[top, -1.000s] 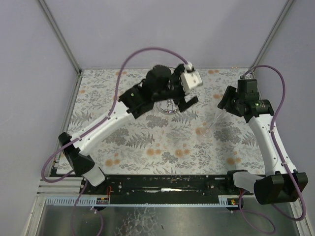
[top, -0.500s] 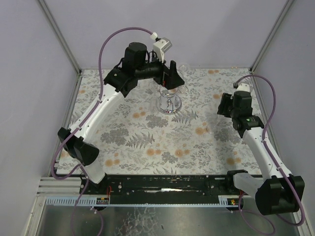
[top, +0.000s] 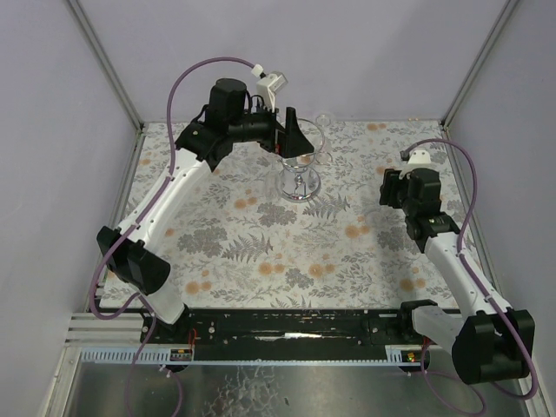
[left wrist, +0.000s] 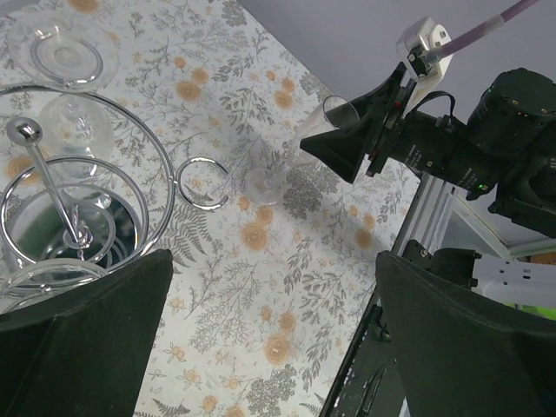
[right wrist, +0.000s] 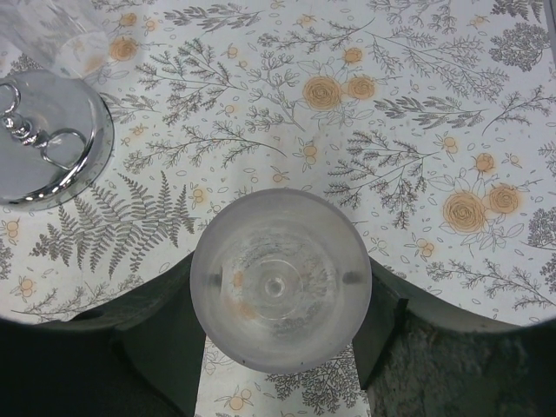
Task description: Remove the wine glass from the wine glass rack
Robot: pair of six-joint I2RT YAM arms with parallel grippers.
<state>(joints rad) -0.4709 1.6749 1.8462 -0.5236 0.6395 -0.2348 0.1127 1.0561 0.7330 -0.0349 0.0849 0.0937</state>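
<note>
The chrome wine glass rack (top: pixel 297 181) stands at the back middle of the table. In the left wrist view its wire rings (left wrist: pixel 82 187) and ball-topped post (left wrist: pixel 24 131) show, with clear wine glasses hanging, one foot (left wrist: pixel 65 52) at top left. My left gripper (top: pixel 292 135) hovers above the rack, open and empty (left wrist: pixel 274 261). My right gripper (top: pixel 388 187) is to the right of the rack, shut on a wine glass (right wrist: pixel 280 291), whose round bowl sits between the fingers. That glass also shows in the left wrist view (left wrist: pixel 336 113).
The rack's mirrored base (right wrist: pixel 43 139) lies at the upper left of the right wrist view. The floral tablecloth (top: pixel 261 243) covers the table. Grey walls stand behind and at both sides. A black rail (top: pixel 295 326) runs along the near edge.
My left arm has swung back, and now sits above the rack's left side. My right arm has moved down and back a little with the glass in its jaws.
</note>
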